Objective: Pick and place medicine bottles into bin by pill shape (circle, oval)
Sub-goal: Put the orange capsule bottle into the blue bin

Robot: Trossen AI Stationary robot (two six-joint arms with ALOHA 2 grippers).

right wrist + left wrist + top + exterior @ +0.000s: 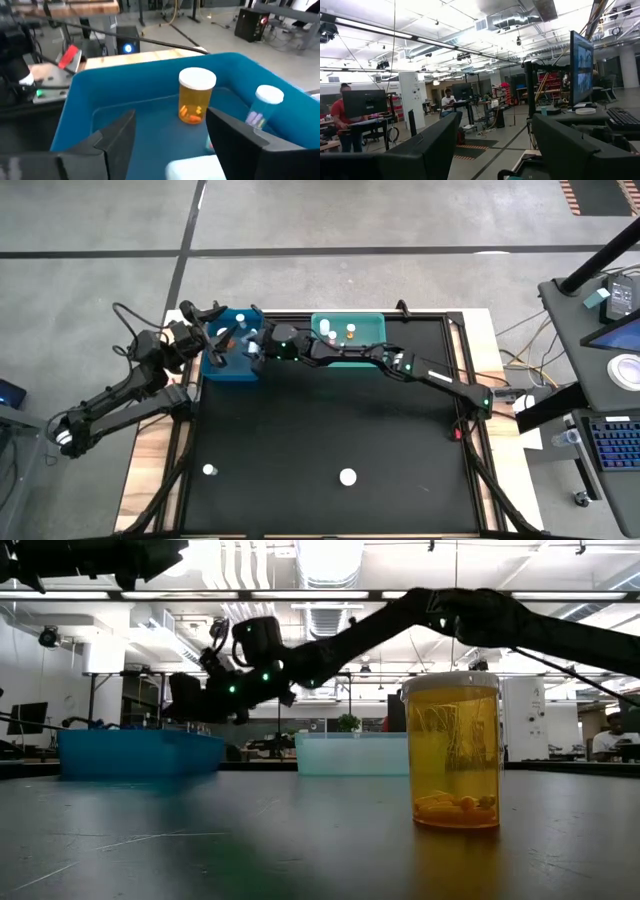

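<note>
My right gripper (252, 350) is open over the blue bin (232, 365), its fingers at about the height of the bin's rim. In the bin, an amber bottle (196, 102) with a white cap stands upright ahead of the fingers, with a clear bottle (264, 106) beside it. A white bottle-like thing (195, 169) shows low between the fingers; I cannot tell whether they touch it. My left gripper (212, 330) is open and empty at the bin's far left corner, its fingers (435, 150) pointing out into the room. Two bottles (347, 476) (208, 470) stand on the black mat near its front edge.
A teal bin (370, 328) with a few small bottles (351, 332) stands right of the blue bin at the mat's far edge. My right arm (400, 365) reaches across in front of it. In the low view an amber bottle (450, 752) stands close to the camera.
</note>
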